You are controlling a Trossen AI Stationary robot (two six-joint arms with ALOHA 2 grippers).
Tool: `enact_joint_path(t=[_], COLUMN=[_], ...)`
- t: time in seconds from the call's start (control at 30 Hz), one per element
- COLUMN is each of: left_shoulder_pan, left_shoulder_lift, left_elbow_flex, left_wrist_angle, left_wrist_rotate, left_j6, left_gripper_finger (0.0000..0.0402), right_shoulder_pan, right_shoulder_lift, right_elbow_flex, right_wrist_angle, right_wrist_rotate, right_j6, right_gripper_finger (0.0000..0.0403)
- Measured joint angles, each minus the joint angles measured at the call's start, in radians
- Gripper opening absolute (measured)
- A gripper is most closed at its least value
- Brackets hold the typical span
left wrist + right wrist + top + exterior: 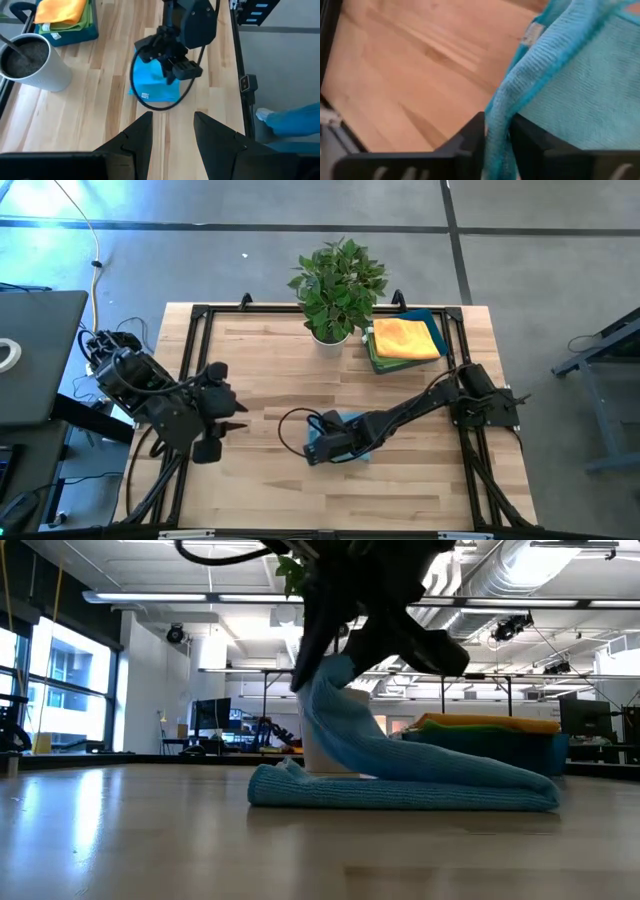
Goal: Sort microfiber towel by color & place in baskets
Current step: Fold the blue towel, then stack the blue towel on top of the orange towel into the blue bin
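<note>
Right claw (pixel 496 131) pinches blue towel (pixel 350 425); white plant pot (pixel 330 335) stands beside basket (pixel 437 325); left claw (pixel 172 131) part open.

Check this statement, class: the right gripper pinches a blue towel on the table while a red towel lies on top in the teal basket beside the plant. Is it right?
One detail is wrong. The towel on top in the teal basket is yellow-orange, not red, as the high view shows. The rest stands: the right gripper pinches the blue towel, and the plant stands beside the basket.
</note>
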Motion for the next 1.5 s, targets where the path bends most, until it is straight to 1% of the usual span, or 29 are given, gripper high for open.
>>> enact_joint_path(t=[0.13,0.23,0.3,0.4,0.53,0.6,0.7,0.8,0.93,1.27,1.5], left_shoulder_pan=[0.0,0.0,0.0,0.0,0.0,0.0,0.0,0.0,0.0,0.0,0.0], left_shoulder_lift=[0.0,0.0,0.0,0.0,0.0,0.0,0.0,0.001,0.001,0.001,0.001], left_elbow_flex=[0.0,0.0,0.0,0.0,0.0,0.0,0.0,-0.001,-0.001,-0.001,-0.001], left_wrist_angle=[0.0,0.0,0.0,0.0,0.0,0.0,0.0,0.0,0.0,0.0,0.0], left_wrist_rotate=[-0.021,-0.021,-0.021,-0.021,-0.021,-0.021,-0.021,-0.021,-0.037,-0.054,-0.072], left_j6=[0.003,0.003,0.003,0.003,0.003,0.003,0.003,-0.004,-0.025,-0.062,-0.077], left_gripper_finger=[0.0133,0.0133,0.0133,0.0133,0.0133,0.0133,0.0133,0.0133,0.0133,0.0133,0.0133], right_shoulder_pan=[0.0,0.0,0.0,0.0,0.012,0.028,0.068,0.103,0.12,0.119,0.118], right_shoulder_lift=[0.0,-0.001,-0.002,-0.002,-0.003,-0.004,0.001,0.015,0.024,0.112,0.121], right_elbow_flex=[0.0,0.0,0.001,0.02,0.047,0.05,0.05,0.05,0.051,0.05,0.05], right_wrist_angle=[0.037,0.089,0.106,0.078,-0.044,-0.086,-0.13,-0.151,-0.139,-0.143,-0.185], right_wrist_rotate=[-0.036,-0.07,-0.091,-0.119,-0.122,-0.106,-0.018,0.032,0.046,0.037,0.055], right_j6=[-0.086,-0.183,-0.248,-0.346,-0.509,-0.624,-0.793,-0.904,-0.923,-0.92,-0.923], right_gripper_finger=[0.0118,0.0142,0.0148,0.0148,0.0148,0.0148,0.0149,0.0149,0.0149,0.0149,0.0149])
